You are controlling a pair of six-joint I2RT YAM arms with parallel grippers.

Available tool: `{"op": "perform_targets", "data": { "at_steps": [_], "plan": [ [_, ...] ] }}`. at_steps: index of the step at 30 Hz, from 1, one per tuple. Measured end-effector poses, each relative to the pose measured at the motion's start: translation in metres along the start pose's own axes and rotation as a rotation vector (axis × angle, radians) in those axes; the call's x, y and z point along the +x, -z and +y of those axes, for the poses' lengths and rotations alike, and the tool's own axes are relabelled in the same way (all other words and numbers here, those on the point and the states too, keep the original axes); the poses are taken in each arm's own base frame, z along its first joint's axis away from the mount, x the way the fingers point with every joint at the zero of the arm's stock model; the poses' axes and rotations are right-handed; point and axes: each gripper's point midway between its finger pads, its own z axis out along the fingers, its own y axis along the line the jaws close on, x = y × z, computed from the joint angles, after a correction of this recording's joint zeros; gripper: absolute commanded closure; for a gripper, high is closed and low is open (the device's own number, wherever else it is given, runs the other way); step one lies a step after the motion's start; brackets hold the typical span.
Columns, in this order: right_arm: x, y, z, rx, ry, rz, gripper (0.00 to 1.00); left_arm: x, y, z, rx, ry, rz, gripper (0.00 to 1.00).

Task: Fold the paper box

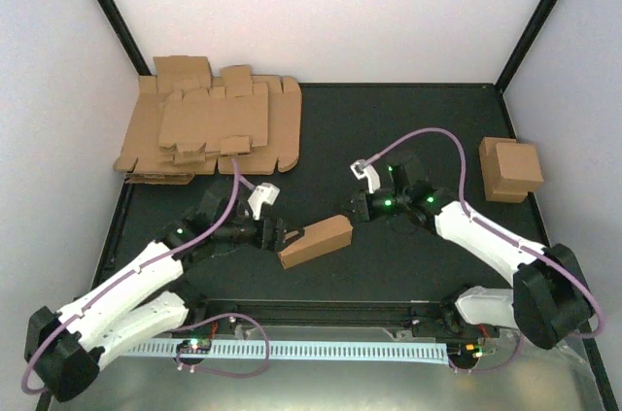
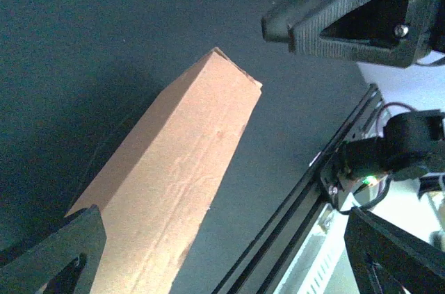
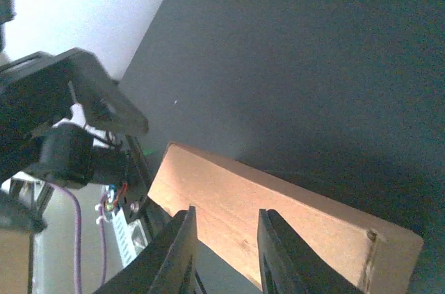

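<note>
Above the paper box (image 1: pixel 316 240) at the centre of the tabletop (image 1: pixel 408 139), the left pincer (image 1: pixel 275 234) stands wide open. The right pincer (image 3: pixel 228 224), narrowly parted, hovers above the other end, not gripping it. Not held, the box may tip and unfold.

paper box (image 2: pixel 174 183) near end cut off by bottom edge

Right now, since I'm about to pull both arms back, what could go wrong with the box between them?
The left pincer hovers wide open above one end of the paper box; a sideways retreat could knock it askew. The right pincer, barely parted, hovers above the box's other end; pulling back might snag a flap.
</note>
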Motion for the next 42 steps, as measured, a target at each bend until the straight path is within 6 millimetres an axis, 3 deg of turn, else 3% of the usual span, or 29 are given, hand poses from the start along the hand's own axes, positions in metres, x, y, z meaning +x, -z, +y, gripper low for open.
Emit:
{"op": "perform_targets", "data": {
  "at_steps": [4, 8, 18, 24, 31, 42],
  "plan": [
    [-0.003, 0.01, -0.005, 0.074, 0.007, -0.037, 0.46, -0.002, -0.006, -0.008, -0.083, -0.113, 0.036, 0.01],
    [-0.01, 0.025, -0.009, 0.146, 0.023, -0.1, 0.01, -0.002, -0.018, -0.009, -0.182, -0.221, 0.08, 0.01],
    [-0.019, 0.061, -0.035, 0.395, -0.009, -0.232, 0.01, 0.005, -0.034, -0.003, -0.312, -0.423, 0.157, 0.01],
    [-0.014, 0.069, -0.051, 0.487, -0.051, -0.236, 0.01, 0.004, -0.04, -0.006, -0.348, -0.504, 0.184, 0.01],
    [-0.017, 0.078, -0.055, 0.53, -0.064, -0.272, 0.01, 0.012, -0.046, -0.005, -0.372, -0.563, 0.232, 0.01],
    [-0.014, 0.081, -0.059, 0.55, -0.083, -0.286, 0.01, 0.033, -0.066, 0.021, -0.468, -0.55, 0.432, 0.01]
  ]
}}
